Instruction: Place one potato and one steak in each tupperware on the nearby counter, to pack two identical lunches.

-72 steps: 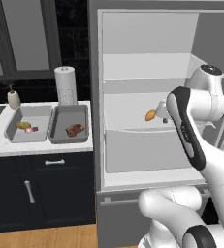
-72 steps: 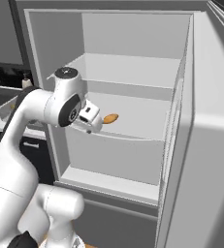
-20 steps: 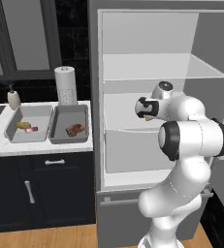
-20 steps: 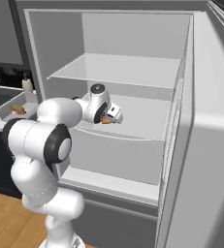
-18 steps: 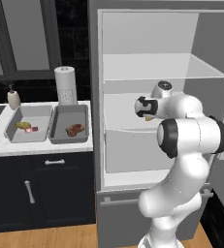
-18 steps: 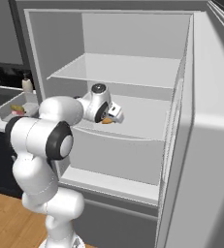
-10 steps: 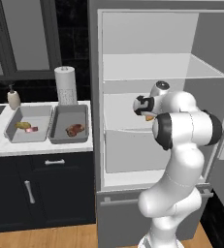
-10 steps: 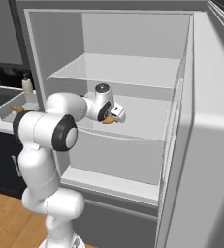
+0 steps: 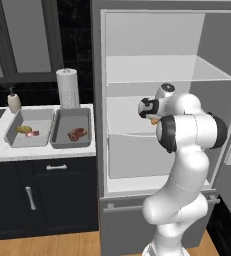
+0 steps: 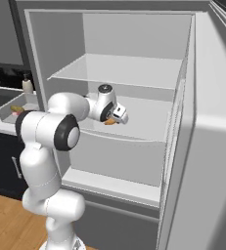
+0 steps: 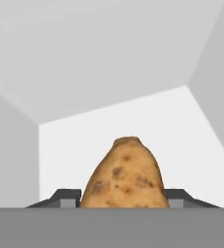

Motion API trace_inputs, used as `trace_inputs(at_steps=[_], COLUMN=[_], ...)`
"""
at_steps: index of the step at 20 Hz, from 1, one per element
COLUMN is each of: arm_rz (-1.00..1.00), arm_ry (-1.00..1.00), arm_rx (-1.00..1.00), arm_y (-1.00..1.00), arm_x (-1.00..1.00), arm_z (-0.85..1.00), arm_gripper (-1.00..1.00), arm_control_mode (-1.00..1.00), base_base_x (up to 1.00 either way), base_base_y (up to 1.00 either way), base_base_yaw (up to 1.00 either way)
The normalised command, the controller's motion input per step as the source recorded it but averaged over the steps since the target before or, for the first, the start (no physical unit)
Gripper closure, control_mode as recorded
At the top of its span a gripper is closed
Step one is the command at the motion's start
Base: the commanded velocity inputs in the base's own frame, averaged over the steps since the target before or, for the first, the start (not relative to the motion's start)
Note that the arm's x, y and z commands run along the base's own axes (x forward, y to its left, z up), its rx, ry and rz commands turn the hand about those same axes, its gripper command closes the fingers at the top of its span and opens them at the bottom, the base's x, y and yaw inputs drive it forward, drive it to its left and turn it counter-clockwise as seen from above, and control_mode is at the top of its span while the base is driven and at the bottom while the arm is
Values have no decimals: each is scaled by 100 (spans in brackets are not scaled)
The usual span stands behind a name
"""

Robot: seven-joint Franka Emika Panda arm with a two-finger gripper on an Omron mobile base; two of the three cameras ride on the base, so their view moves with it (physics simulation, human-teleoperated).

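Flat, even rendered light, with no visible lamp and no glare. The fridge interior is bright and pale grey, its side walls a shade darker. The cabinets and window wall to the left are dim, almost black. Shadows are faint and soft-edged. All 3 views are slightly soft and low in detail; the potato looks mildly blurred.

We read no text, label, brand, number or sign anywhere here.
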Motion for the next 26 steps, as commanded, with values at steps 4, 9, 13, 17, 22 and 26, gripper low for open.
trace_inputs(at_steps=[4, 9, 13, 17, 22, 26], arm_rz=[12, 19, 21, 25, 27, 20], arm_ry=[2, -2, -1, -2, 0, 0], arm_rx=[0, 0, 0, -2, -3, -3], arm_y=[-6, -22, -7, 0, 0, 1], arm_x=[-26, -73, -86, -45, -84, -100], arm_z=[-23, 0, 0, 38, 59, 63], arm_gripper=[100, 100, 100, 100, 100, 100], arm_control_mode=[-100, -100, -100, -100, -100, -100], base_base_x=[0, 0, 0, 0, 0, 0], base_base_y=[0, 0, 0, 0, 0, 0], base_base_yaw=[0, 0, 0, 0, 0, 0])
